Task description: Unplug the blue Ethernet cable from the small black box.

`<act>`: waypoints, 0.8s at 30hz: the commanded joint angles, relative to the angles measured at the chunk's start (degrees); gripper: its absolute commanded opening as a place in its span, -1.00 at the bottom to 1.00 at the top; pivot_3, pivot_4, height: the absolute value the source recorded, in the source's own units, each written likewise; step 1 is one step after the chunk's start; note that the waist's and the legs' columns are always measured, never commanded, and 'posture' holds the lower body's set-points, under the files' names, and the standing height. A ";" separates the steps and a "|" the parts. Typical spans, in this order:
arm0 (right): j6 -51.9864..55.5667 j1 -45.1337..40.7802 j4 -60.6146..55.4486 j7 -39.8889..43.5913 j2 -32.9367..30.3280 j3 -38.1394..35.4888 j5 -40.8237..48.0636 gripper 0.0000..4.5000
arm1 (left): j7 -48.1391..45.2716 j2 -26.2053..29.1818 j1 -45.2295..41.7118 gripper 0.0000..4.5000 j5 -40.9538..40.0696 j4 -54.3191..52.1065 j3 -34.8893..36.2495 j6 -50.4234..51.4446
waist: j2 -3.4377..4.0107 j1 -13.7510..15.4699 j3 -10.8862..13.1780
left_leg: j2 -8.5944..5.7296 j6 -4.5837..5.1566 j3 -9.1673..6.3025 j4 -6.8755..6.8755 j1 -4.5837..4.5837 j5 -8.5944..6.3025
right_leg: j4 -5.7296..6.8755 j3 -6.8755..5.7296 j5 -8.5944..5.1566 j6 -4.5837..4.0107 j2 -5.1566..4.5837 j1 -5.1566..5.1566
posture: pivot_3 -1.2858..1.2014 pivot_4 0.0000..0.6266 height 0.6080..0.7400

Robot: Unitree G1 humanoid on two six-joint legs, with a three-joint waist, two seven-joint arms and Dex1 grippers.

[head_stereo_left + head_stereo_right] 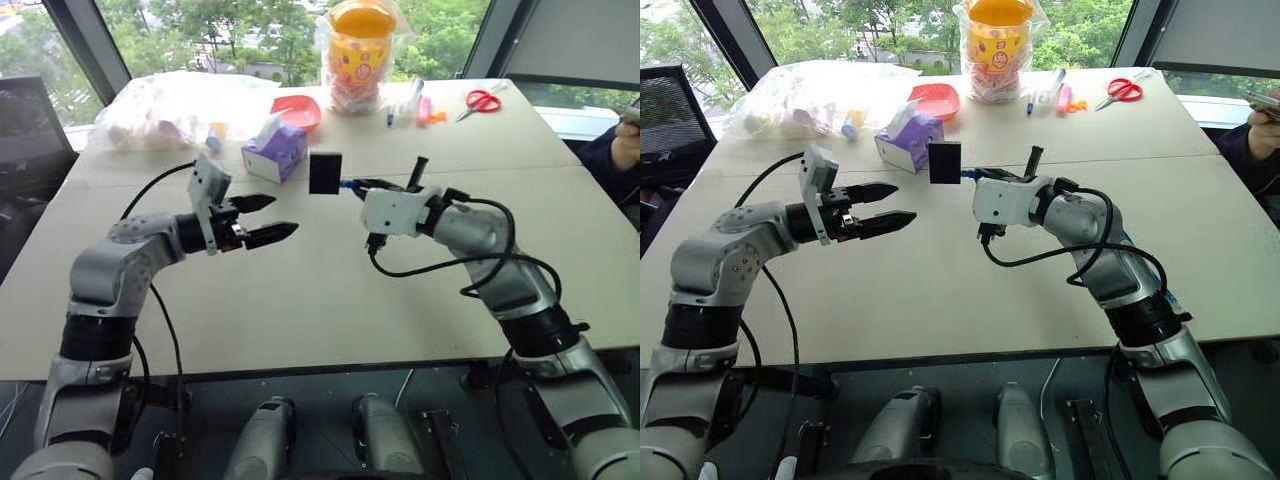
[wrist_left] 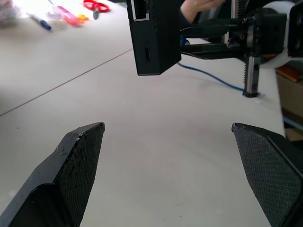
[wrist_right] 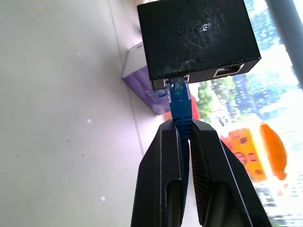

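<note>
The small black box [image 1: 325, 172] hangs in the air above the table, plugged onto the end of the blue Ethernet cable [image 3: 180, 97]. My right gripper [image 3: 182, 125] is shut on the cable just behind its plug, which sits in a port on the box [image 3: 199, 38]. The cable's remaining length trails over the table [image 2: 208, 75] behind the right hand. My left gripper [image 1: 283, 216] is open, level, a little to the left of the box and pointing toward it. Nothing is between its fingers [image 2: 80, 161], and the box [image 2: 154, 38] floats ahead of them.
A purple tissue box [image 1: 275, 150] stands just behind the black box. Farther back are a red bowl [image 1: 297, 108], a bagged orange-lidded jar [image 1: 360, 55], markers [image 1: 410, 105], red scissors [image 1: 483, 100] and a plastic bag [image 1: 170, 110]. A person's hand [image 1: 625, 140] is at the right edge.
</note>
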 commanded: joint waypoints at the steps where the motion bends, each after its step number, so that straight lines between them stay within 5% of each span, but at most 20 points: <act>1: -2.92 1.28 -4.31 -2.36 -0.37 -0.95 -2.13 -0.97 | -2.19 -0.14 -3.52 1.00 -3.65 0.71 1.06 3.13 | -0.02 0.21 0.01 | 0.00 0.00 -0.01 0.01 0.00 0.00 | 0.01 0.00 0.00 0.00 0.02 0.00 | 0.03 -0.52 1.00; 13: -6.36 5.80 -9.76 -0.82 -1.84 -1.41 -3.16 -0.97 | -5.76 -2.30 -8.11 1.00 -2.84 6.33 0.06 1.26 | -0.26 0.51 0.16 | 0.02 0.01 -0.06 0.09 -0.01 0.00 | -0.06 0.00 -0.02 -0.03 -0.08 0.11 | 0.03 -0.52 1.00; 17: -5.75 5.94 -11.54 1.03 -1.81 -1.55 -2.27 -1.00 | -6.47 -3.07 -7.61 0.45 -2.35 6.31 -0.56 0.49 | -0.29 0.54 0.17 | 0.03 0.01 -0.08 0.09 -0.01 0.00 | -0.06 0.00 -0.02 -0.04 -0.08 0.11 | 0.03 -0.52 1.00; 23: -5.08 5.70 -12.74 2.17 -1.29 -1.34 -2.32 -1.00 | -7.75 -3.27 -7.38 -0.77 -2.03 6.19 -1.30 0.46 | -0.35 0.55 0.21 | 0.03 0.01 -0.11 0.09 -0.01 0.00 | -0.06 0.00 -0.02 -0.04 -0.09 0.11 | 0.03 -0.52 1.00; 24: -4.88 5.48 -12.94 2.43 -1.17 -1.33 -2.19 -1.00 | -8.00 -3.18 -7.29 -0.79 -1.81 6.16 -1.56 0.37 | -0.35 0.55 0.21 | 0.03 0.00 -0.12 0.09 -0.01 0.00 | -0.06 0.00 -0.02 -0.04 -0.09 0.11 | 0.03 -0.52 1.00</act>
